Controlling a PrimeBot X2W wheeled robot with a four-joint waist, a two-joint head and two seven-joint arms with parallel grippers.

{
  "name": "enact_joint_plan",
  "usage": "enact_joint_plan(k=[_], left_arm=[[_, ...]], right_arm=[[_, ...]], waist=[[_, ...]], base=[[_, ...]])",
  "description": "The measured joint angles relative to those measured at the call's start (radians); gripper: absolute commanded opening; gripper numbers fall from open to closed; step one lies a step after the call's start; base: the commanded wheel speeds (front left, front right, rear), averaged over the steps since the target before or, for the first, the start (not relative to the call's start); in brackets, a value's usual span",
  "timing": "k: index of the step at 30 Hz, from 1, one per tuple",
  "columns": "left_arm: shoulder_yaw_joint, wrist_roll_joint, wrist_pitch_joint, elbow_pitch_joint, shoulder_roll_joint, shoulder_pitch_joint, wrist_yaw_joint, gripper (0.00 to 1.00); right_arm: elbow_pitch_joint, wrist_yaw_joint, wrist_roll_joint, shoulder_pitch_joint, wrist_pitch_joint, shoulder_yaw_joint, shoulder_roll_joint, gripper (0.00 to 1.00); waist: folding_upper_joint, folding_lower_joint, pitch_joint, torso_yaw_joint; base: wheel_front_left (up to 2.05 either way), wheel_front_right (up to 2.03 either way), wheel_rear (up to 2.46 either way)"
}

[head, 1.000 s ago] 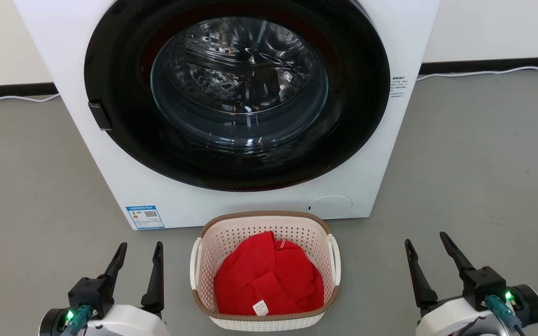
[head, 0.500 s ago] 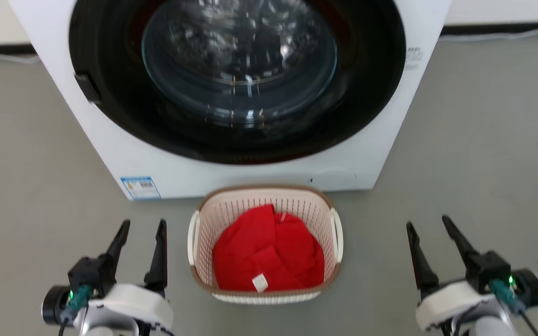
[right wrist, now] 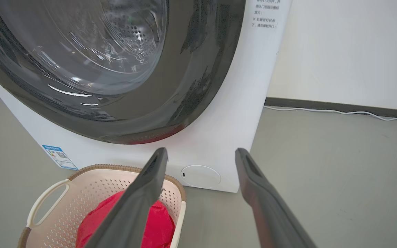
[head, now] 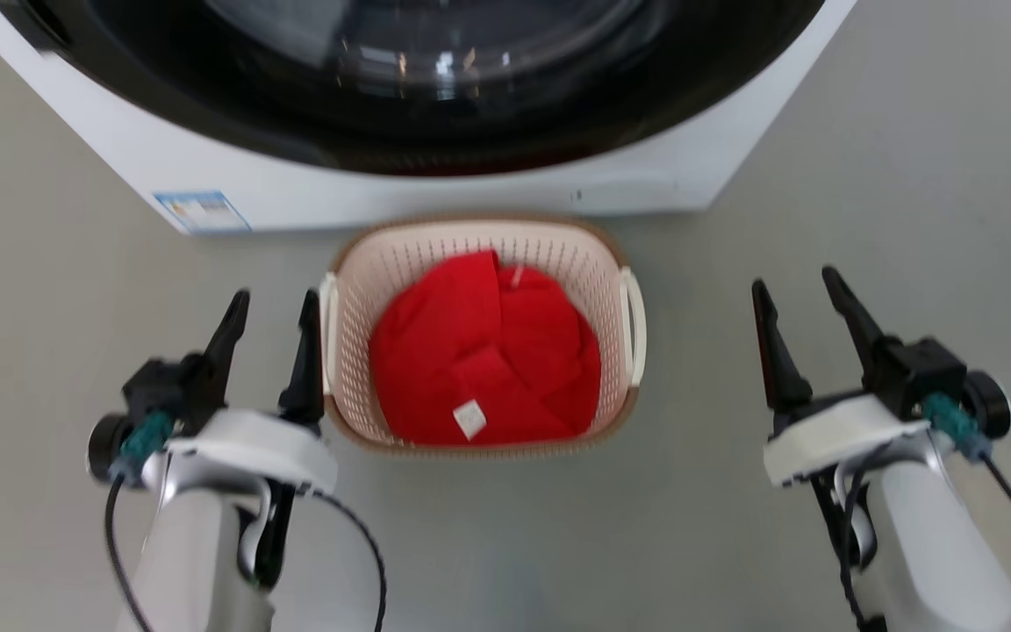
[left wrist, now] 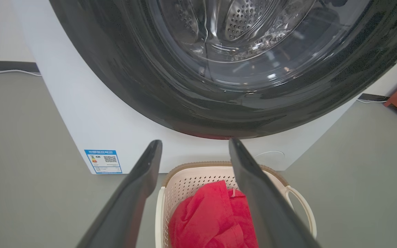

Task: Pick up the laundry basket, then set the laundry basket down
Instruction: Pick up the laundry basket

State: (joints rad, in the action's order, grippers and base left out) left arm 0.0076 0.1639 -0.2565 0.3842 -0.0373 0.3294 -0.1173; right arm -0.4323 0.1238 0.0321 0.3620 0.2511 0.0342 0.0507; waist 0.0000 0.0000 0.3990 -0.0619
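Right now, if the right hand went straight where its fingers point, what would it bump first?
Probably the washing machine: the open right hand aims at its white lower front, near the round cover. The laundry basket sits off to the side.

Cream perforated basket (head: pixel 470 250) w/ red cloth (head: pixel 483 351)

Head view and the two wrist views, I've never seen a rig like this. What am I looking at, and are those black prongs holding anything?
It is a wheeled robot with two arms. The head view looks down from its head: the black prongs are its left gripper and right gripper, both open, holding nothing. Between them on the grey floor stands the laundry basket with a red cloth inside, before a washing machine. The left gripper is close beside the basket; the right is farther off. Each wrist view looks along that arm's own fingers.
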Motion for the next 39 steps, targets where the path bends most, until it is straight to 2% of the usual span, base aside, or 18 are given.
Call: enact_joint_plan(k=[10, 17, 31, 39], left_arm=[[-0.012, 0.007, 0.0, 0.197, 0.004, 0.198, 0.022, 1.0], [0.007, -0.005, 0.0, 0.306, 0.004, 0.301, 0.022, 1.0], [0.041, -0.037, 0.0, 0.397, -0.021, 0.437, 0.031, 1.0], [0.053, -0.043, 0.0, 0.411, -0.03, 0.456, 0.038, 1.0]], right_arm=[[-0.134, 0.0, -0.061, 0.167, 0.0, -0.055, 0.003, 1.0], [-0.192, 0.0, -0.092, 0.229, 0.0, -0.106, 0.006, 1.0], [-0.223, 0.0, -0.157, 0.311, 0.001, -0.155, 0.007, 1.0], [-0.23, 0.0, -0.191, 0.336, 0.001, -0.165, 0.007, 1.0]], waist=[[0.0, 0.0, 0.185, -0.014], [0.0, 0.0, 0.267, -0.021], [0.0, 0.0, 0.398, -0.026], [0.0, 0.0, 0.431, -0.037]], base=[[0.0, 0.0, 0.0], [0.0, 0.0, 0.0], [0.0, 0.0, 0.0], [0.0, 0.0, 0.0]])
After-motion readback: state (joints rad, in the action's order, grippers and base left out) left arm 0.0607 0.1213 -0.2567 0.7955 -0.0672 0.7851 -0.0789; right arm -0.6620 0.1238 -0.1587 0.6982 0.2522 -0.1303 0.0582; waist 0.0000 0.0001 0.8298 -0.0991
